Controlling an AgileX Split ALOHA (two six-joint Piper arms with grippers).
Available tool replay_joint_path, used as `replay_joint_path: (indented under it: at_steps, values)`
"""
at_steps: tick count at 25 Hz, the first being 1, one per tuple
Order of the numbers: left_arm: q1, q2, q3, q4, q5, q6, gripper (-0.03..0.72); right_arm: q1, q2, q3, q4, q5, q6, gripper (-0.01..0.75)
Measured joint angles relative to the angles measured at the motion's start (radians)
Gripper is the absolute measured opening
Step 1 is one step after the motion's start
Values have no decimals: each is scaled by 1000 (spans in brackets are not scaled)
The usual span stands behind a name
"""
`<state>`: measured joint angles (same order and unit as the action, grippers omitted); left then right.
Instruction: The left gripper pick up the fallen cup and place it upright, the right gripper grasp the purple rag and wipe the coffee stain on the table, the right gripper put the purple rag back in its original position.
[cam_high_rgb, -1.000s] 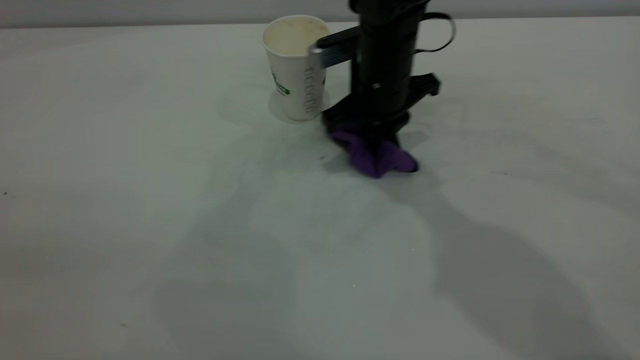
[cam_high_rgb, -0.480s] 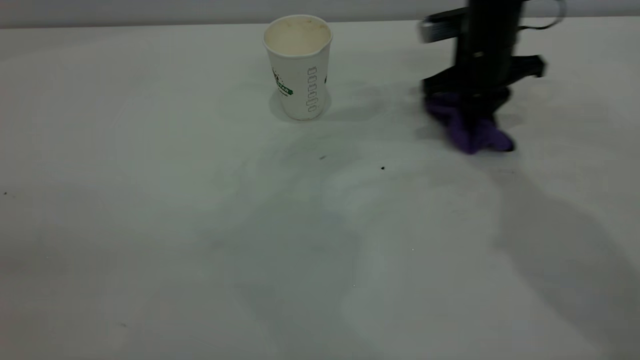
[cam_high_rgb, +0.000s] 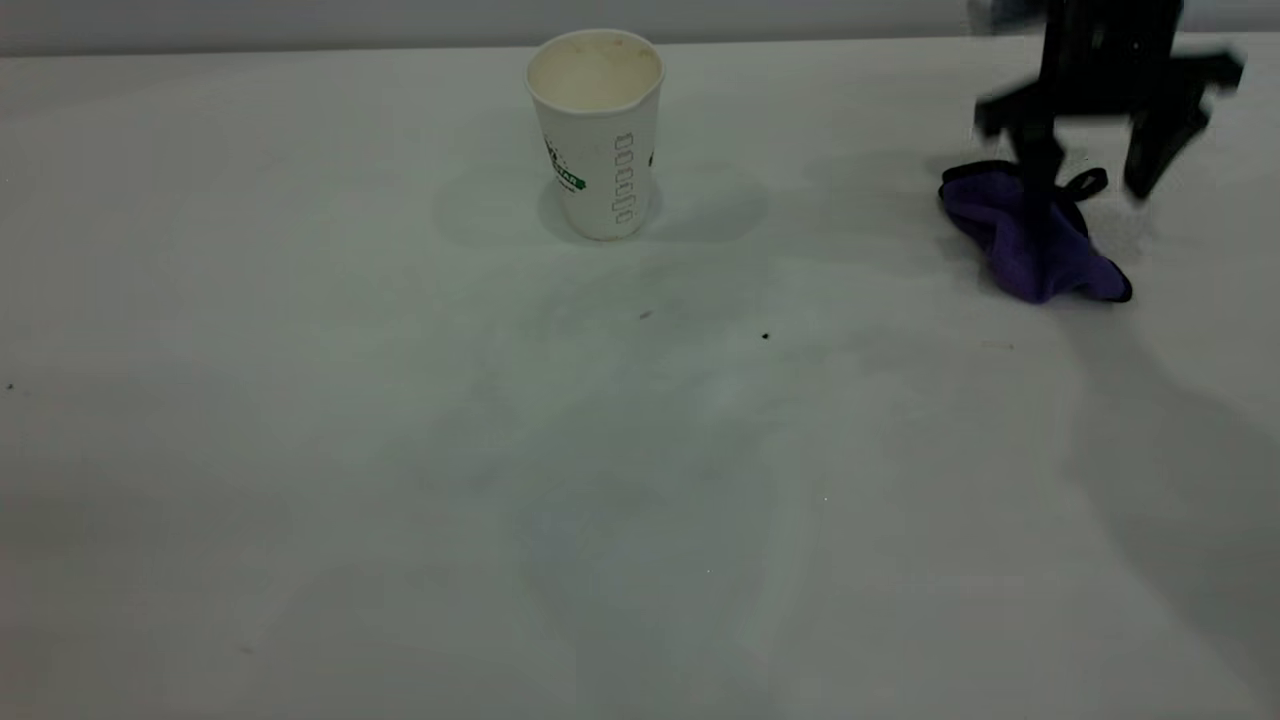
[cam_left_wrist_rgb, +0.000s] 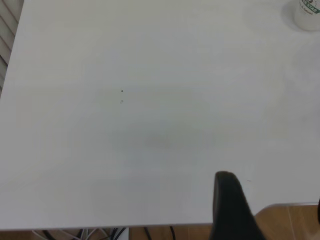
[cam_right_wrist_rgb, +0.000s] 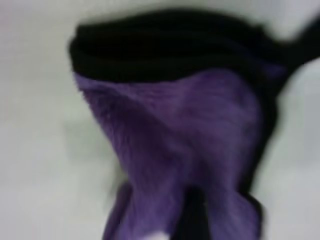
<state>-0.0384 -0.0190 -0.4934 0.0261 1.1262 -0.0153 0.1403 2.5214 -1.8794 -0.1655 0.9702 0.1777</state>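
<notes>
1. the cup (cam_high_rgb: 597, 135) stands upright on the counter (cam_high_rgb: 400, 450), toward the far edge and a little left of the middle in the exterior view, with its open mouth up and the green logo and the column of small printed boxes on the near side.
2. the purple rag (cam_high_rgb: 1030, 235) lies bunched in a heap on the counter at the far right, well apart from the cup, its black edge binding and a small black loop showing along its far side.
3. the right gripper (cam_high_rgb: 1095, 165) hangs just over the rag at the top right of the exterior view, blurred; its jaws are spread, one finger in front of the rag and the other out beside it over bare counter, pinching nothing.
4. in the right wrist view the rag (cam_right_wrist_rgb: 190, 145) fills nearly the whole picture, purple folds under a thick black border, with pale counter at the sides.
5. a tiny black speck (cam_high_rgb: 765, 336) sits on the counter between the cup and the rag, nearer the camera than both, and a fainter mark (cam_high_rgb: 645, 315) lies to its left.
6. no brown blot can be made out anywhere on the counter.
7. the left gripper (cam_left_wrist_rgb: 235, 210) shows only as one dark finger at the counter's edge in the left wrist view; its jaws are spread.
8. the cup's base (cam_left_wrist_rgb: 307, 12) sits in the far corner of that view.
</notes>
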Motion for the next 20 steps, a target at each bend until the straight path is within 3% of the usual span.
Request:
replay_joint_path:
  at_steps: [5,11,20]
  values:
    - [0,0,0,0,0,0,474,0,-181,-94,29,213,-68,728]
    - [0,0,0,0,0,0,474,9,-426,-95,93,247,-153,728]
    - [0,0,0,0,0,0,474,92,-882,210,123,264,-201,728]
